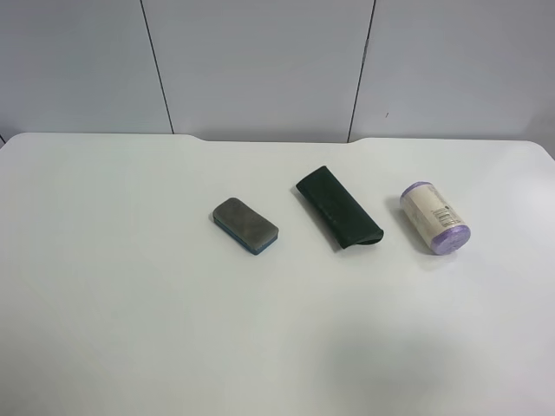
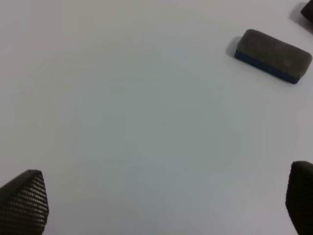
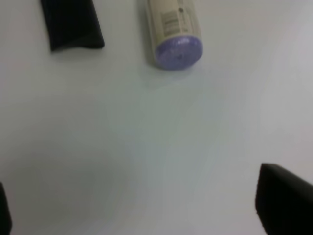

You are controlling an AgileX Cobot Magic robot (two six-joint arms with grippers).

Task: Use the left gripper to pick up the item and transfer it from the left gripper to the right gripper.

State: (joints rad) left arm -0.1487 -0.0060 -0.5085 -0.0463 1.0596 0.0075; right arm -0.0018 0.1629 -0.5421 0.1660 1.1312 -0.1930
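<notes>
The canister (image 1: 434, 217) lies on its side on the white table (image 1: 130, 303), just beside the dark green case (image 1: 338, 207), with the eraser (image 1: 245, 225) farther along the same row. The left hand (image 2: 161, 200) hangs above bare table, fingers spread wide and holding nothing. The right hand (image 3: 146, 210) is likewise wide open and empty, short of the canister's purple end.

Spread left pincer (image 2: 161, 200) above table (image 2: 146, 98); eraser (image 2: 273, 56), possibly case corner (image 2: 308, 12).
</notes>
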